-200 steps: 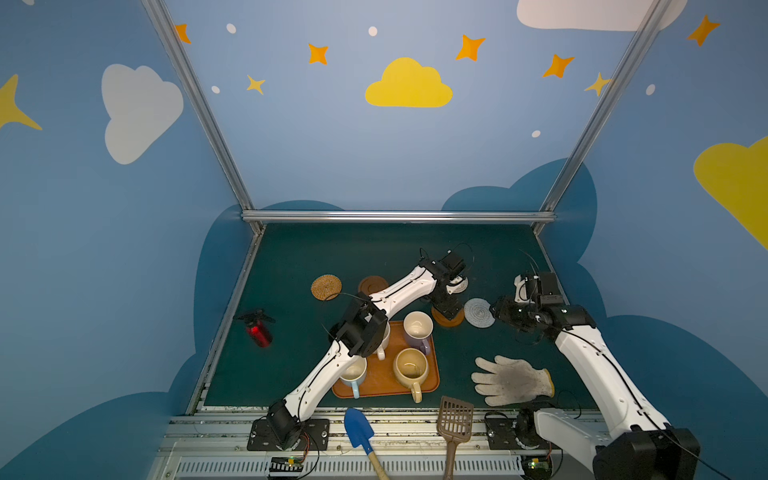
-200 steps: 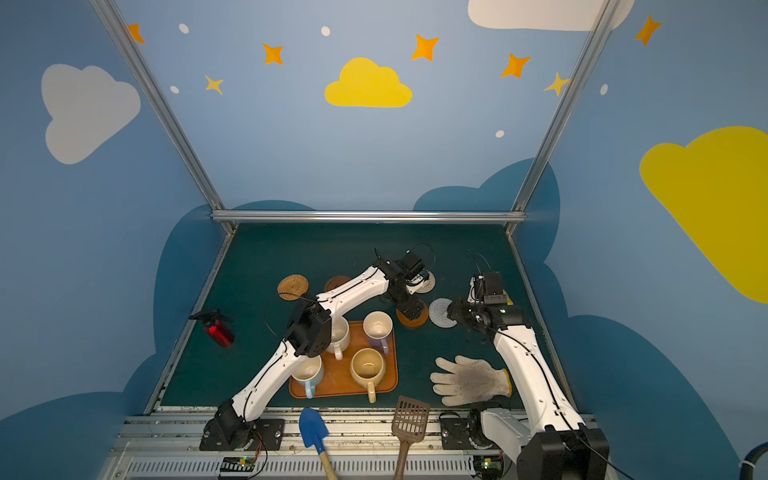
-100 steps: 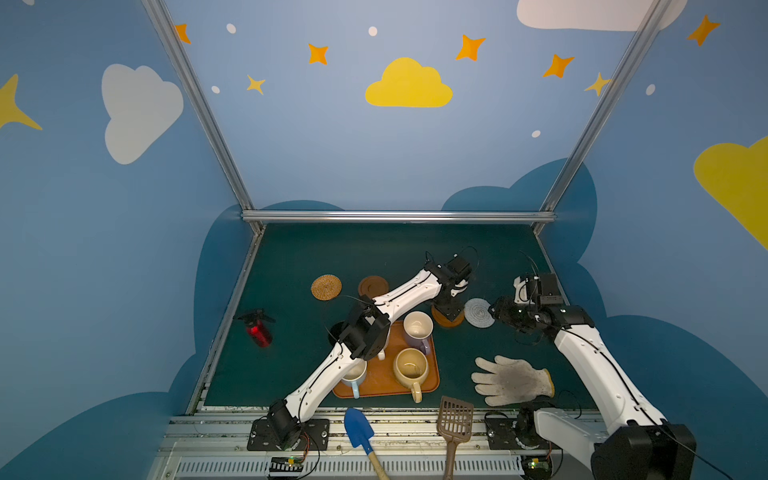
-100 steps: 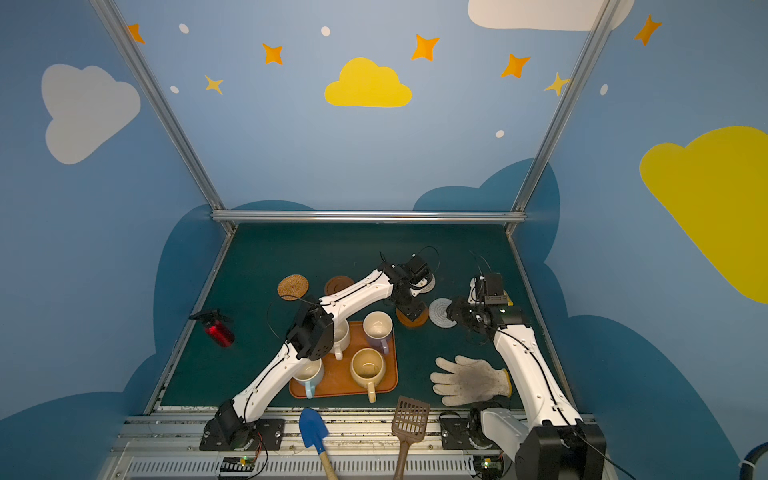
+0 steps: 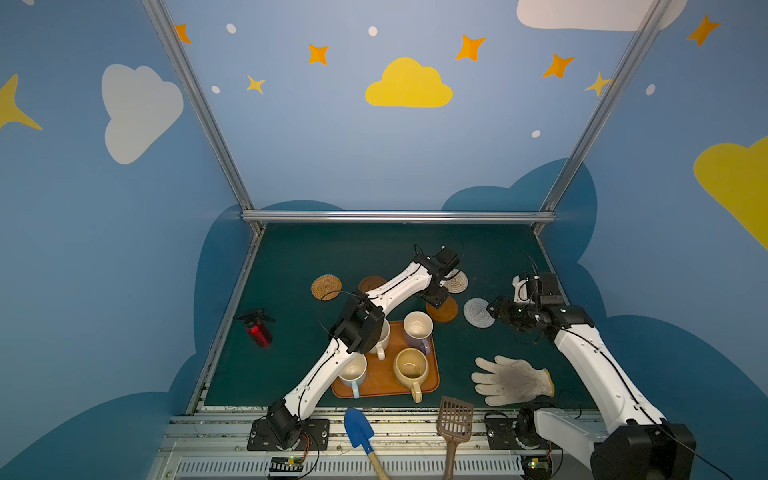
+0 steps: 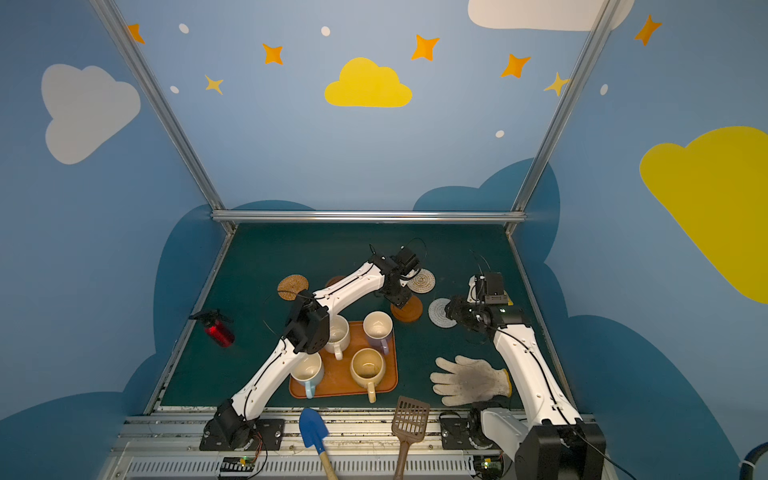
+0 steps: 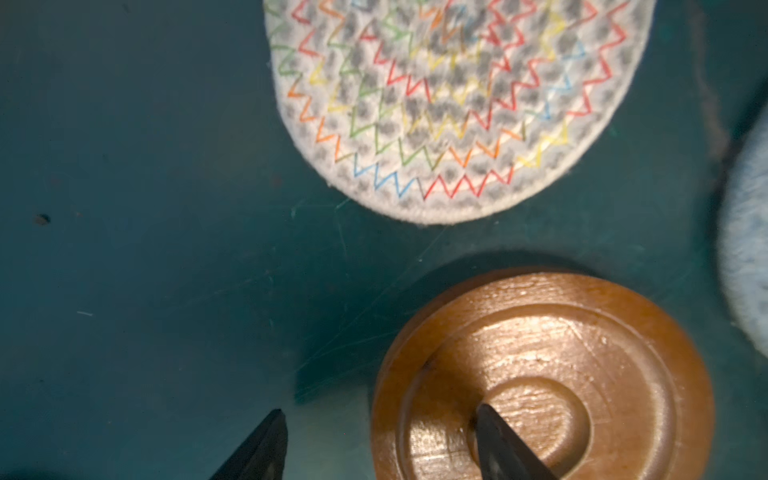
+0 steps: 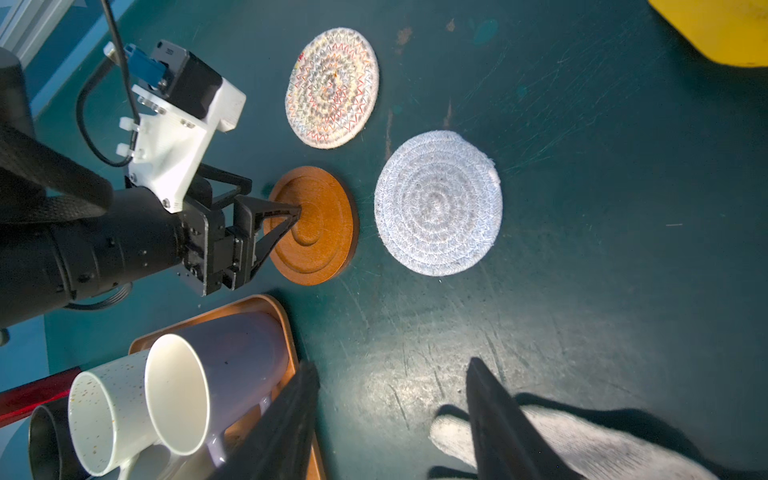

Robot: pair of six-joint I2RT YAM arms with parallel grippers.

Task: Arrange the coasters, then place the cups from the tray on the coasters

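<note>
**Top views:** vs a sec ago, barely any shift. The left gripper (image 5: 441, 296) stays low over the wooden coaster (image 5: 448, 312), just beyond the tray (image 5: 386, 386). The other coasters haven't moved: rattan coaster (image 5: 326, 286) and second wooden coaster (image 5: 371, 284) to the left, cream coaster (image 5: 457, 281) behind, grey-white coaster (image 5: 478, 312) to the right. The right gripper (image 5: 494, 309) holds just beside the grey-white one. No cup has left the tray: lavender cup (image 5: 417, 330), speckled cup (image 5: 380, 338), tan cup (image 5: 410, 368), blue cup (image 5: 353, 372). Black cup is hidden by the arm here. So prob. still the coaster-arranging stage, cups not begun.

**Left wrist:** the left gripper's jaws stand apart and straddle the wooden coaster's (image 7: 561, 374) rim. One tip is on the round centre recess, the other over bare mat outside the edge. Nothing is pinched yet; looks set to nip the rim. The cream coaster (image 7: 449, 104) is near, not touching. A sliver of the grey-white one shows at the edge.

**Right wrist:** the right gripper (image 8: 390, 415) is spread wide and empty, above the mat between the tray's rim (image 8: 286, 328) and a glove (image 8: 582, 449). The grey-white coaster (image 8: 438, 203) lies ahead of these jaws, well clear of them. The left gripper (image 8: 274, 241) meets the wooden coaster at its near edge. The black cup (image 8: 45, 440) shows here, beside the speckled one.
</note>
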